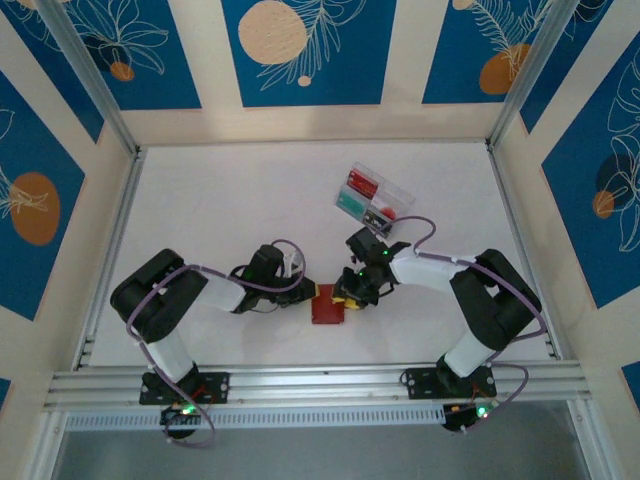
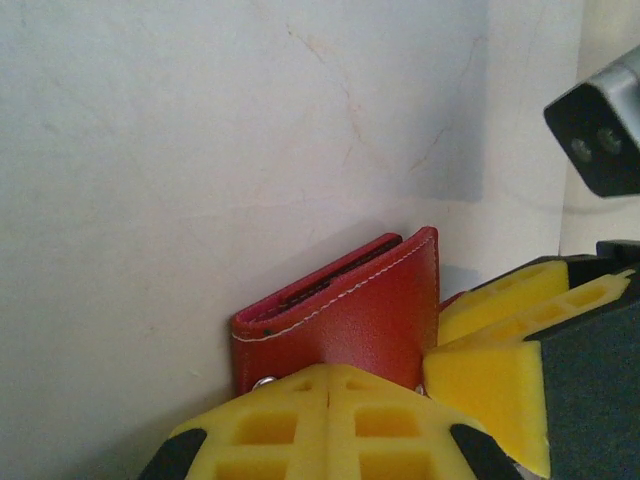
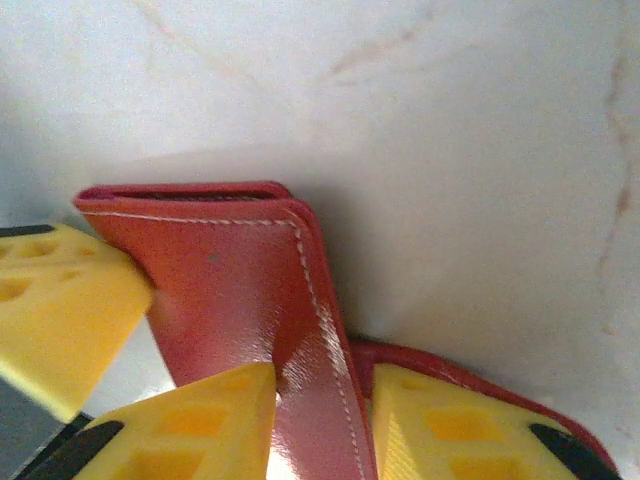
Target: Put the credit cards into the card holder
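Yellow fingertips of my left gripper (image 2: 330, 385) sit lowest in its wrist view, pressed flat together, their tips against the near edge of the card holder (image 2: 350, 310). That red wallet lies just ahead of them, folded nearly closed. Its pockets are hidden and only a dark slit shows along its far edge. A small metal snap (image 2: 265, 381) peeks out beside my left fingertip, half covered by it.

My right gripper (image 3: 322, 372) meets the holder from the opposite side. Its fingers stand apart, and a glossy stitched flap of the holder runs between them and off the bottom of the frame. More red leather curves behind the right-hand finger, cut off at the corner.

Beyond my right hand, close to that gripper, a clear box (image 1: 374, 197) rests on the white table (image 1: 230, 200). The red and teal patches inside it may be the credit cards (image 1: 361, 184), but they are too small to be sure.
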`<action>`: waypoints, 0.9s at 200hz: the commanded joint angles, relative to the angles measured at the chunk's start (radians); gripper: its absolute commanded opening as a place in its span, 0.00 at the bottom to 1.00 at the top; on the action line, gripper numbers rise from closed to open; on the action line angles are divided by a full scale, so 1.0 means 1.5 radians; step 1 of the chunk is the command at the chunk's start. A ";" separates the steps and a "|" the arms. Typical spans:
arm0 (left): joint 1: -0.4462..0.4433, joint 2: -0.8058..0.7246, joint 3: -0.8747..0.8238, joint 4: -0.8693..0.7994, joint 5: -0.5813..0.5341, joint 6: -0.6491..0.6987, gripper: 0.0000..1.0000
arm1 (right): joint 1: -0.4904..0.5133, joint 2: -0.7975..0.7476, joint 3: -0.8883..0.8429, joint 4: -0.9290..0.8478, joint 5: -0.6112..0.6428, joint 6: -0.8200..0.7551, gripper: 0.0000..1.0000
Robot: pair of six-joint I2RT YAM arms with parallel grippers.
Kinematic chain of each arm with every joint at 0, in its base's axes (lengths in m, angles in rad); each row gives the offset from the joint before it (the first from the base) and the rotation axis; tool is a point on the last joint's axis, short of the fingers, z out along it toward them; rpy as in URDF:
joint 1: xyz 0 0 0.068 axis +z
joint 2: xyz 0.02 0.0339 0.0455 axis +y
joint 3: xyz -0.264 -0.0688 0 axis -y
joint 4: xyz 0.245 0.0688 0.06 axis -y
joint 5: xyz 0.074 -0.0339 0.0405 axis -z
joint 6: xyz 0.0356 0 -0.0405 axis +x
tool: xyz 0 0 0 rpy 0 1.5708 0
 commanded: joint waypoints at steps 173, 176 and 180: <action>0.080 -0.182 0.009 -0.351 -0.003 0.053 0.24 | 0.101 -0.075 0.223 -0.466 0.361 -0.040 0.00; 0.084 -0.191 0.011 -0.363 -0.005 0.057 0.24 | 0.105 -0.071 0.230 -0.478 0.371 -0.038 0.00; 0.089 -0.202 0.014 -0.381 -0.008 0.062 0.24 | 0.112 -0.065 0.239 -0.490 0.384 -0.034 0.00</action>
